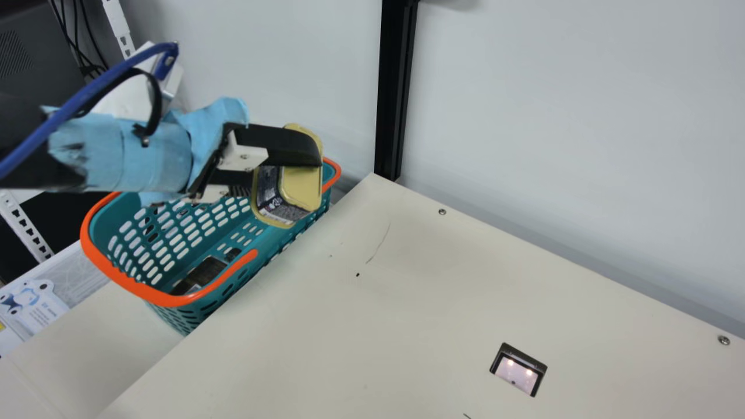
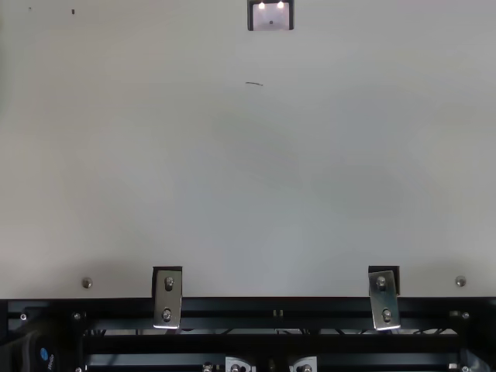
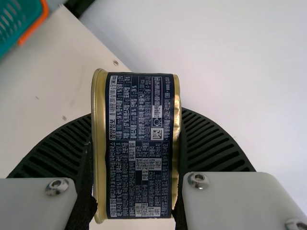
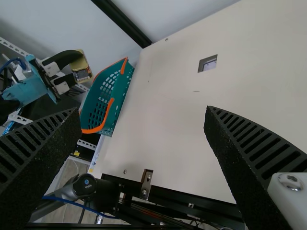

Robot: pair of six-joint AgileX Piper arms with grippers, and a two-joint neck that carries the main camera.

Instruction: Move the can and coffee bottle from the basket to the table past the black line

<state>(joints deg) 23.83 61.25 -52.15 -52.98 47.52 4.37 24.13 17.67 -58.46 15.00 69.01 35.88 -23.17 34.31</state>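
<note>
Off the left edge of the table [image 1: 442, 279], above the basket [image 1: 169, 299], the can [image 1: 302, 189] is clasped by the left gripper [image 1: 285, 172]; its long axis is held roughly upright; the right gripper [image 4: 144, 111] is spread wide, empty.

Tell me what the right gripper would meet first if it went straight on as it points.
Most likely the cream table, seen ahead between the right gripper's open fingers; the basket sits off to one side. How deep the gap is, I can't tell.
</note>
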